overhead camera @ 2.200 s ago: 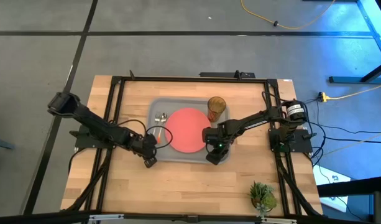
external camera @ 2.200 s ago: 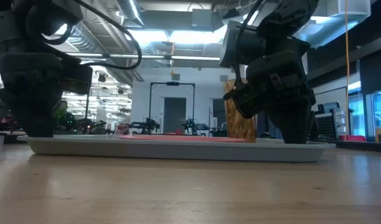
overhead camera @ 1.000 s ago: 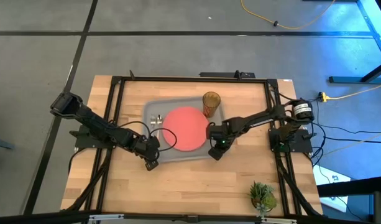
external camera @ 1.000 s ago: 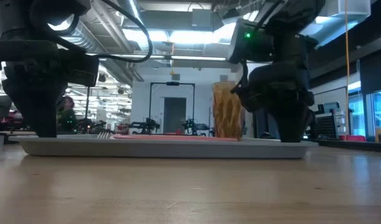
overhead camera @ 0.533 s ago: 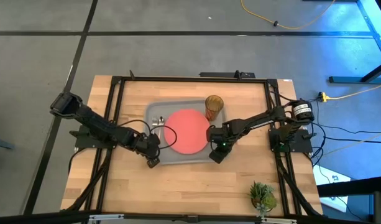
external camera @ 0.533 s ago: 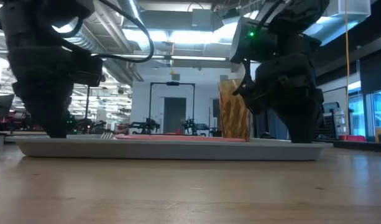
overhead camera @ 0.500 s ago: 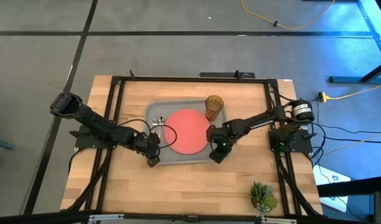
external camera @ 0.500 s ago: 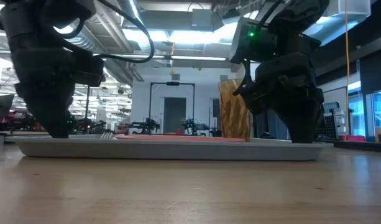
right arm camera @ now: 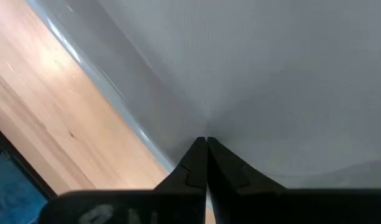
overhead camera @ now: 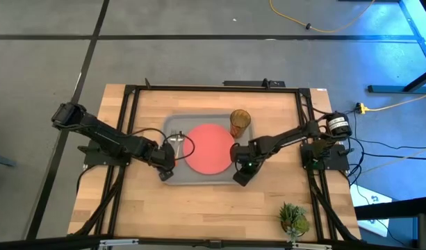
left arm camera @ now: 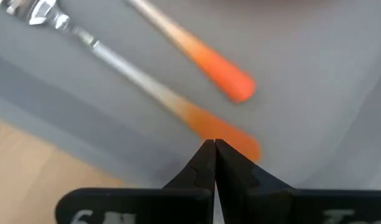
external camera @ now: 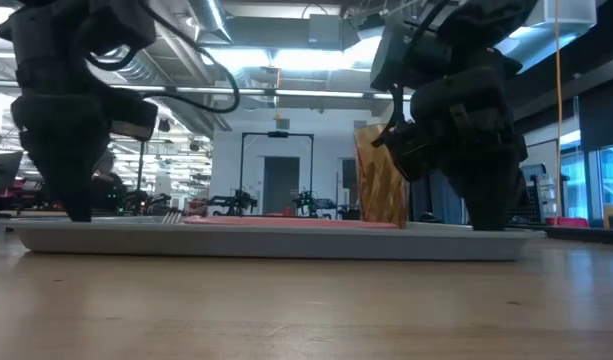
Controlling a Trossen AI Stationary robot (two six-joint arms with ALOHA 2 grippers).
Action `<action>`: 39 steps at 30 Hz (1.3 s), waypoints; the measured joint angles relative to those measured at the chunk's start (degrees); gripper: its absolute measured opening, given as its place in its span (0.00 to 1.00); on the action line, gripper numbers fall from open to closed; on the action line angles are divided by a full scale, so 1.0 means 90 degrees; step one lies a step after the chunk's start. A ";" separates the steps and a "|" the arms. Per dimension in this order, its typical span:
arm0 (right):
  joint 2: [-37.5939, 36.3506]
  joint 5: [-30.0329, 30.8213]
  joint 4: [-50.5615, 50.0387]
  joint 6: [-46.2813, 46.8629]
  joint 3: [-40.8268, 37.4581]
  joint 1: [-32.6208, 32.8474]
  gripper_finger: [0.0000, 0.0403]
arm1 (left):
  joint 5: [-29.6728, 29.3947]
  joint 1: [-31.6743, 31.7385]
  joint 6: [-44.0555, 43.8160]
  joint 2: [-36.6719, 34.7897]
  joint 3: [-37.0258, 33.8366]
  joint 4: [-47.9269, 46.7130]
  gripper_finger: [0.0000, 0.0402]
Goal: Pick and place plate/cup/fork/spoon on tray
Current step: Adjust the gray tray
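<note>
The light-grey tray lies mid-table. On it rest the coral-red plate, the amber cup upright at the far right, and the fork and spoon side by side at the left, orange handles toward my left gripper. I cannot tell fork from spoon. My left gripper is shut, tips down at the tray's near left corner. My right gripper is shut, tips down at the tray's near right corner. My left gripper holds its shut fingertips just above the tray's floor, slanting from above, right beside the free end of one utensil's orange handle; whether it touches that handle I cannot tell. My right gripper presses its shut fingertips down on the tray's floor, close to the rim, slanting from above. The tray lies flat on the table.
A small green plant stands at the table's near right corner. Black frame rails run along the table's sides. Bare wood lies between the tray and the near edge.
The tray, with the plate, cup and utensils on it, has slid a little toward the table's near edge, staying flat. My left gripper has moved toward the far left, along the tray's near left corner. Both grippers have stayed shut.
</note>
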 joint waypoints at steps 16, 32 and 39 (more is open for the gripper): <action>-0.0002 -0.0040 0.0086 0.0126 0.0000 0.0063 0.01 | -0.0213 0.0237 0.0505 0.0000 -0.0002 -0.0190 0.00; -0.0010 -0.0112 0.0305 -0.0011 0.0005 0.0063 0.01 | -0.0566 0.0934 0.1597 0.0000 -0.0010 -0.0543 0.00; -0.0010 -0.0114 0.0360 -0.0020 0.0007 0.0065 0.01 | -0.0583 0.1250 0.2003 0.0001 -0.0010 -0.0541 0.00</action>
